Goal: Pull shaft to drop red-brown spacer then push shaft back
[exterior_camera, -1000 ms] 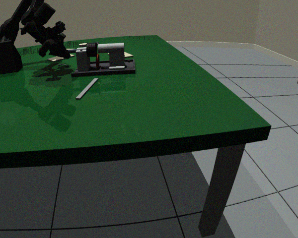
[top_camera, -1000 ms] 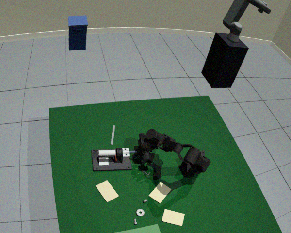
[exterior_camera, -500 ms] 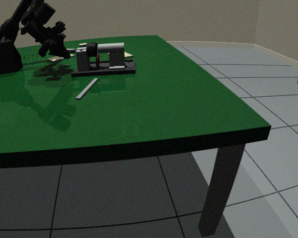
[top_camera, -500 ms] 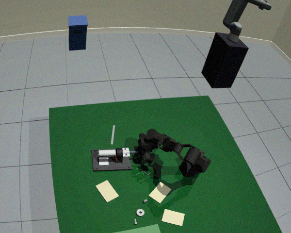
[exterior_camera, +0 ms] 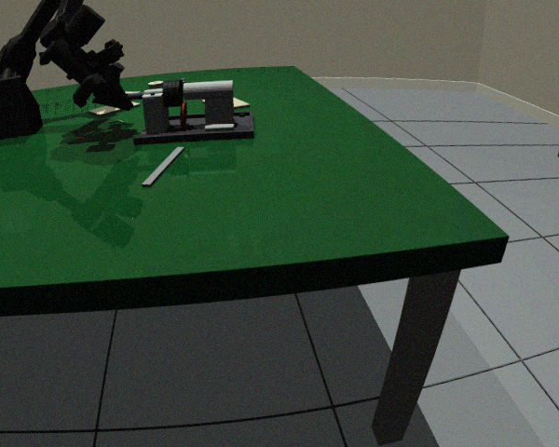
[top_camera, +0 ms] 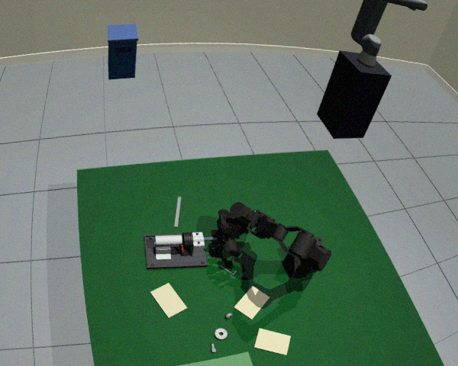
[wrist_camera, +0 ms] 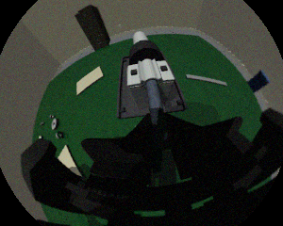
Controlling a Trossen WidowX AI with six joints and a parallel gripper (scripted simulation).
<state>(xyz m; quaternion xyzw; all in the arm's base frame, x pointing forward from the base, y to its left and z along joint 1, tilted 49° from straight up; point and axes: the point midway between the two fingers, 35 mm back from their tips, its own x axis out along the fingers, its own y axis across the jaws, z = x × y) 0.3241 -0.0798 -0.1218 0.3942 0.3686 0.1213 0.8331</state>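
My gripper is shut on the outer end of the grey-blue shaft. The shaft runs level through the small white-topped support block. Dark spacers sit together up on the shaft line, between that support and the big housing block. The red-brown spacer is off the shaft, below it, on edge over the dark base plate. The shaft's inner tip is hidden.
A grey bar lies beside the base plate. Cream cards, a white ring and a hex key lie on the green table. The arm's base stands opposite the housing.
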